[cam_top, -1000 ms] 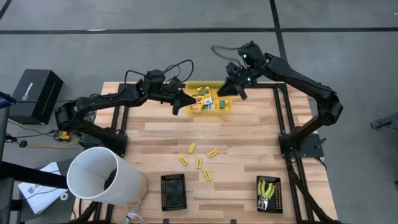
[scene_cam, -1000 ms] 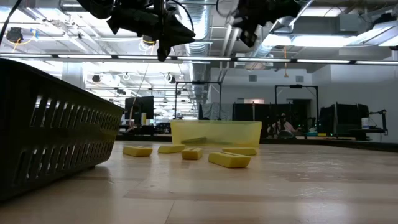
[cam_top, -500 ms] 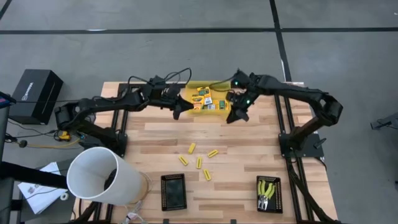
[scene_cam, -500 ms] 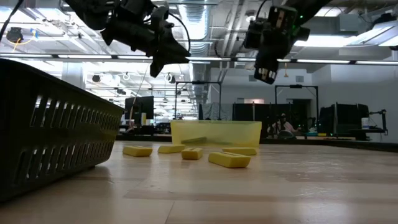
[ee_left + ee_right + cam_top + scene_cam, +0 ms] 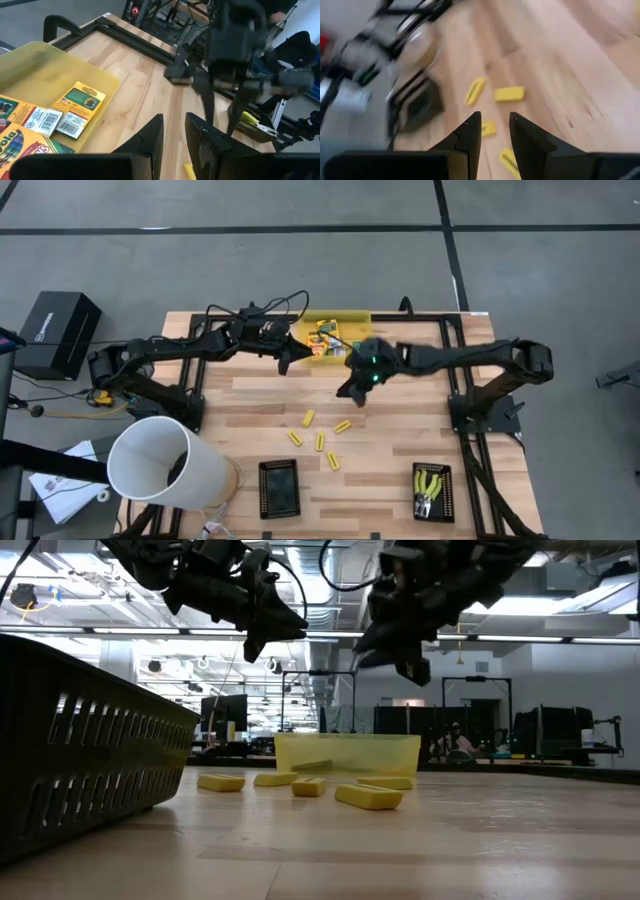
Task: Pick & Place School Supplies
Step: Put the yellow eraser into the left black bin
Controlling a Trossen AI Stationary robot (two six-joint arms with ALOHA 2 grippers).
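Several small yellow-and-green printed boxes (image 5: 328, 338) (image 5: 80, 102) lie flat in the translucent yellow bin (image 5: 345, 316) at the table's far middle. Several short yellow sticks (image 5: 320, 442) (image 5: 368, 797) (image 5: 510, 93) lie scattered on the wood nearer the front. Two hand tools with yellow-green handles (image 5: 430, 480) lie in the black tray (image 5: 447, 492) at the near right. My left gripper (image 5: 285, 362) (image 5: 173, 120) hovers open by a narrow gap off the bin's near left corner. My right gripper (image 5: 348, 392) (image 5: 495, 117) hangs open above bare wood between bin and sticks, pointing down.
A second black tray (image 5: 279, 487) sits at the near middle and fills the left of the low view (image 5: 80, 750). A white bucket (image 5: 160, 460) lies at the near left corner. A black box (image 5: 55, 330) stands off the table's left. Bare wood lies around the sticks.
My right gripper has swung from over the bin's right end toward the near edge and the left, dropping lower, and now hangs over the wood just beyond the sticks. My left gripper shifted slightly toward the bin's near left corner, then held still. Nothing on the table moved.
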